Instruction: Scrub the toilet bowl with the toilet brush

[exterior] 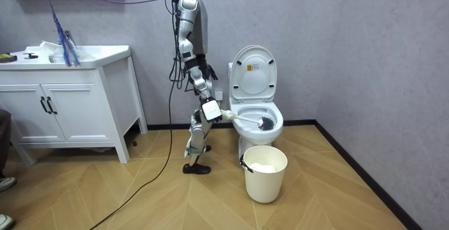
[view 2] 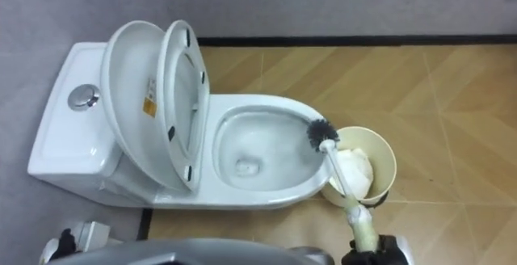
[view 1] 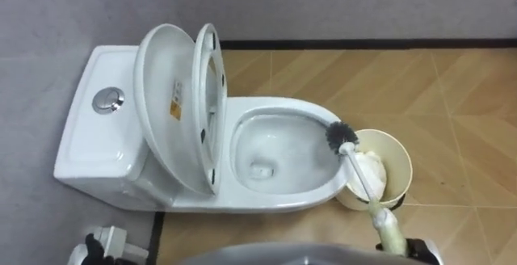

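Right hand (view 2: pixel 373 254) is curled round the brush (view 1: pixel 386 226) handle, at 5 o'clock of the bowl (view 1: pixel 266 156). Bristles (view 1: pixel 341 136) are at the rim, 3 o'clock side, beside the bin (view 1: pixel 400 168). Lid (view 1: pixel 166 95) is up. Left hand (view 1: pixel 101 245) is at 7 o'clock. Scrubbing looks barely begun, with the bowl's inside left to do.

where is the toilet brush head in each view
Left eye view: brush head right of centre, at the bowl's rim nearest the bin.
Right eye view: same place, slightly further left.
Room view: mid-picture, over the bowl's front.
Shared landmark: the cream bin beside the bowl.
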`<state>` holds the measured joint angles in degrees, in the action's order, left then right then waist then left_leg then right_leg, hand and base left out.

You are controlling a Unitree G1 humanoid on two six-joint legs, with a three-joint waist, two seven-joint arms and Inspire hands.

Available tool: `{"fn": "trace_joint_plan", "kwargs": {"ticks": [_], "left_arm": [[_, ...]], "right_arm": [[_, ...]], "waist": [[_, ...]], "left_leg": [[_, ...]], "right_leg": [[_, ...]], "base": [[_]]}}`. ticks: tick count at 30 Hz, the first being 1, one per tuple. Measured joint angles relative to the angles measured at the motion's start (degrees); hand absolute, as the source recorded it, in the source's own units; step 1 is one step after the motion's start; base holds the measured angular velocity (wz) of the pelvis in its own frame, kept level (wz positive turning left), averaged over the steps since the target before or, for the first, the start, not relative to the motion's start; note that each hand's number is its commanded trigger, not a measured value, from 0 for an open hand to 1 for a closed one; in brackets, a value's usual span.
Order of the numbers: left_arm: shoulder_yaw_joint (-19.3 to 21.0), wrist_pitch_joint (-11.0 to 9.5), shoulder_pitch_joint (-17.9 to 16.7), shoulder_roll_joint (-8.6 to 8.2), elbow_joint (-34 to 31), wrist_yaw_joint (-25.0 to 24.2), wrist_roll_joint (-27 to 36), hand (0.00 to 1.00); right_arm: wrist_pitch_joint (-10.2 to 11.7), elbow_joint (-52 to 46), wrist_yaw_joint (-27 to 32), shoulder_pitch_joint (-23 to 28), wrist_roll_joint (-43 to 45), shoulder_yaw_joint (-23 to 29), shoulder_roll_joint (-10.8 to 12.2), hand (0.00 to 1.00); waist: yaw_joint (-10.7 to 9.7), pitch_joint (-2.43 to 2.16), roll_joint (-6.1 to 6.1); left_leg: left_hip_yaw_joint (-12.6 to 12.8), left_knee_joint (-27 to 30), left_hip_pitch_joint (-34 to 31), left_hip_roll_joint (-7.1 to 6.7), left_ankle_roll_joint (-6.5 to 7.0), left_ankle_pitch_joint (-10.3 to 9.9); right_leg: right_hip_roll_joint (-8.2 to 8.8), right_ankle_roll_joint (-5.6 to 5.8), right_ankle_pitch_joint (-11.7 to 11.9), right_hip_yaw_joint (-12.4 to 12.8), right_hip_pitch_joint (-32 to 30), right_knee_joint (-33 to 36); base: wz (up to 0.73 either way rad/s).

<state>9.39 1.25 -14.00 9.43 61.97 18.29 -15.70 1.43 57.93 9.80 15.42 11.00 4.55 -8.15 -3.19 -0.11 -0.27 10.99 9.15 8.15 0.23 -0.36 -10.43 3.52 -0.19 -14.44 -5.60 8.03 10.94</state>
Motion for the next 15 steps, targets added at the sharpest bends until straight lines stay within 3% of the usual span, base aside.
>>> {"fn": "trace_joint_plan", "kwargs": {"ticks": [5, 15], "left_arm": [[1.6, 0.13, -0.47, 0.01, 1.23, -0.48, -0.07, 0.0], [1.81, 0.25, 0.41, 0.02, 2.42, -1.62, -0.23, 0.0]], "right_arm": [[-0.45, 2.46, 3.08, -0.43, -8.73, 7.78, 0.62, 1.0], [-0.9, 4.71, 5.5, -0.17, -14.37, 10.5, 0.67, 1.0]], "waist": [[-0.44, -0.04, -0.55], [-1.25, 0.07, -0.3]], "left_leg": [[0.05, 0.02, 0.19, 0.11, 0.06, -0.6], [0.06, 0.02, 0.49, 0.14, 0.1, -0.7]], "right_leg": [[-0.26, 0.05, 0.02, 0.75, -0.16, 0.0], [-0.57, 0.18, 0.11, 0.94, -0.15, 0.73]], "base": [[-0.07], [0.0]]}}
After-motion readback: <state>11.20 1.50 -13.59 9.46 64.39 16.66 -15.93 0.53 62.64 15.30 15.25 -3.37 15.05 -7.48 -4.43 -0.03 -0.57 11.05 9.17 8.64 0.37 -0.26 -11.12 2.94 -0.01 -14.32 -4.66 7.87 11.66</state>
